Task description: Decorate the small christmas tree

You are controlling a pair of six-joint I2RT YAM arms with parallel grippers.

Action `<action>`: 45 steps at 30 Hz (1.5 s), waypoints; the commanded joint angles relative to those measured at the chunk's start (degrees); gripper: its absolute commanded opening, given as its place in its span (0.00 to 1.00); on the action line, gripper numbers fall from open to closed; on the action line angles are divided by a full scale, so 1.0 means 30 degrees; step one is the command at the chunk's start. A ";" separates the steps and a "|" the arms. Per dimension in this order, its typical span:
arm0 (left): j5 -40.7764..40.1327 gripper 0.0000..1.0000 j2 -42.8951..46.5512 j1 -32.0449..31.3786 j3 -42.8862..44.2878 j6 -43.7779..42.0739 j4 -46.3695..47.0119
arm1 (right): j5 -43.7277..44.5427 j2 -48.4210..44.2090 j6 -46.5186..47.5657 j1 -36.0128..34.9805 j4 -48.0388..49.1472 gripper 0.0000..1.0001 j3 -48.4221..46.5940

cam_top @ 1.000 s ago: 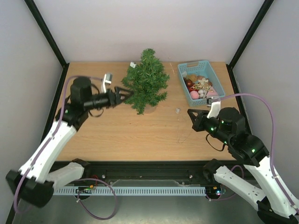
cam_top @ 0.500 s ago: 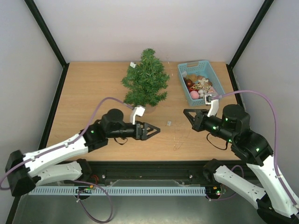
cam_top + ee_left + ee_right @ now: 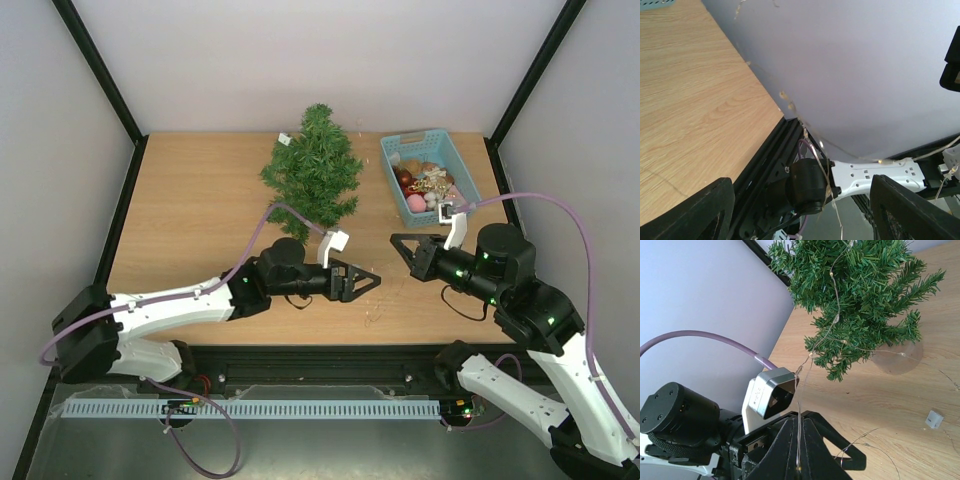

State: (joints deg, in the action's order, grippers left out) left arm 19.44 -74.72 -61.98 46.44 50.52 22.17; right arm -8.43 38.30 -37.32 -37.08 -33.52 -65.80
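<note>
The small christmas tree [image 3: 315,175] stands at the back middle of the table and also shows in the right wrist view [image 3: 860,295]. A thin wire light string [image 3: 832,322] hangs from its branches and runs down to my right gripper [image 3: 799,432], which is shut on it. In the top view my right gripper [image 3: 398,245] is front right of the tree. My left gripper [image 3: 368,282] reaches across the front of the table with its tips just short of the right gripper. It is open [image 3: 802,200], and the string [image 3: 790,106] passes between its fingers.
A light-blue basket [image 3: 388,172] of ornaments [image 3: 425,185] sits right of the tree. A small white box [image 3: 933,418] on the string lies on the table. Loose wire [image 3: 378,303] trails near the front edge. Walls and black posts enclose the table.
My left arm swung from the tree's left side down to the front and stretched right toward the right gripper. The right gripper shifted slightly left and kept hold of the string.
</note>
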 commanded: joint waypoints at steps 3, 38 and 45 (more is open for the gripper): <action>-0.0358 0.74 -0.1077 -0.0438 0.0726 0.0363 0.2996 | -0.0445 -0.0083 -0.0147 0.0085 0.0572 0.01 0.0366; -0.7858 0.02 1.3841 -0.0730 0.3859 0.3760 -1.6286 | -0.1523 -0.1129 0.0852 0.0084 0.2430 0.47 0.4755; -0.8336 0.02 1.4182 -0.0728 0.5007 0.3852 -1.7117 | -0.3733 -0.1673 0.0499 -0.0396 0.6345 0.50 0.8256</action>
State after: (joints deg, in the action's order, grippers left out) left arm -3.84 -32.56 -63.75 58.30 61.73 -26.87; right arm -14.17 34.41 -35.22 -37.12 -24.38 -46.11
